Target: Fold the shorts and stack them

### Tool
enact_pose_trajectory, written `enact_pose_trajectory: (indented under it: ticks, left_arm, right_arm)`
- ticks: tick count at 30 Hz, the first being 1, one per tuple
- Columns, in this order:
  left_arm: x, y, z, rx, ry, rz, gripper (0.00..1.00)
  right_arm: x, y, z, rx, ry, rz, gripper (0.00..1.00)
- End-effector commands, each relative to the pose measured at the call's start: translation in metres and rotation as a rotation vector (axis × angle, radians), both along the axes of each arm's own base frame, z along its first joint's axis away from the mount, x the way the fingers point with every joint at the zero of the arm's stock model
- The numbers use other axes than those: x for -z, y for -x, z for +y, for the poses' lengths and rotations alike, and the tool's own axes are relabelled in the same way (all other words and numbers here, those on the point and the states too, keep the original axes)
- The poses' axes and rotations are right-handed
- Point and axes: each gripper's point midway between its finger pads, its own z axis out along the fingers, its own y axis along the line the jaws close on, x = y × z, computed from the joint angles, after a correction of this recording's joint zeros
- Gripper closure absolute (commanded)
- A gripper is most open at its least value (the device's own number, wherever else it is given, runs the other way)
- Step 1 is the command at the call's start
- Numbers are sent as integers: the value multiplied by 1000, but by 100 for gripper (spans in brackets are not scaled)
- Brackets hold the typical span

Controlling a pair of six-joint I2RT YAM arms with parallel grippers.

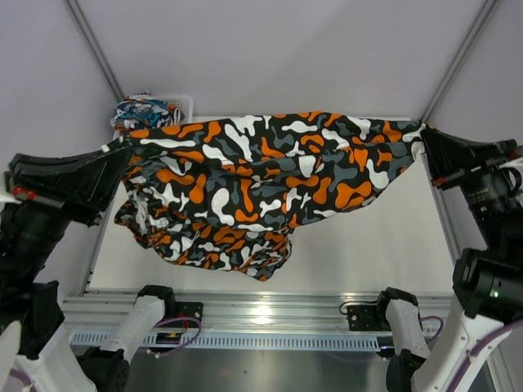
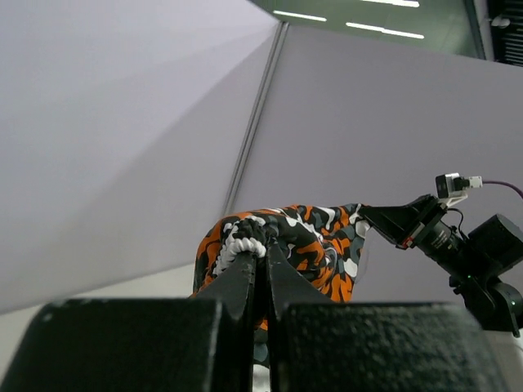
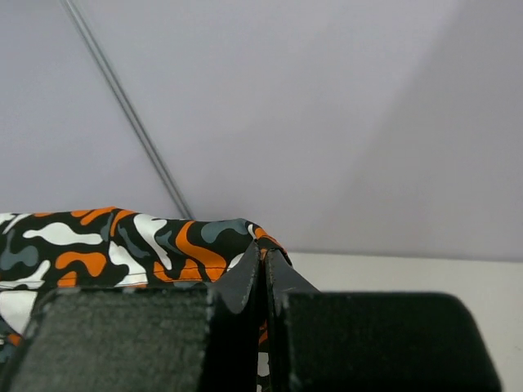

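Two pincers are clamping the camouflage shorts (image 1: 261,188). The left pincer (image 1: 122,149) is biting a gathered edge, and the right pincer (image 1: 425,137) is biting the opposite corner, jaws pressed together on cloth. The fabric is hanging stretched between them above the counter (image 1: 368,253) and is sagging and bunching nearer the left pincer. The cartoon-print shorts (image 1: 143,110) are lying beyond the left pincer, apparently in the white basket (image 1: 185,100).

Judgement: spreading is the step in hand. Holding tension even and lowering both pincers level should be flattening that bunched side before folding.

Overhead camera looking down on the counter (image 1: 376,245), wrist cameras close behind their fingers (image 2: 239,282), tilted upward, all sharing the camouflage shorts (image 1: 261,184).
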Motion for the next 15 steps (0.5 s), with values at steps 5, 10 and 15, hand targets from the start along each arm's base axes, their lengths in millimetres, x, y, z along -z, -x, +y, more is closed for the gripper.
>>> enact_pose_trajectory:
  ticks: [5,10,15]
  left_arm:
    - [-39,40,-4,42,-14,-170,100]
    - [-41,49,3,-17,-16,-229,100]
    - [-2,-22,1,-26,-14,-59,100]
  right_arm:
    - [-48,50,-4,136,46,-201,100]
    - [-63,70,-3,151,45,-292,100]
    - [-35,21,-8,98,11,-144,100]
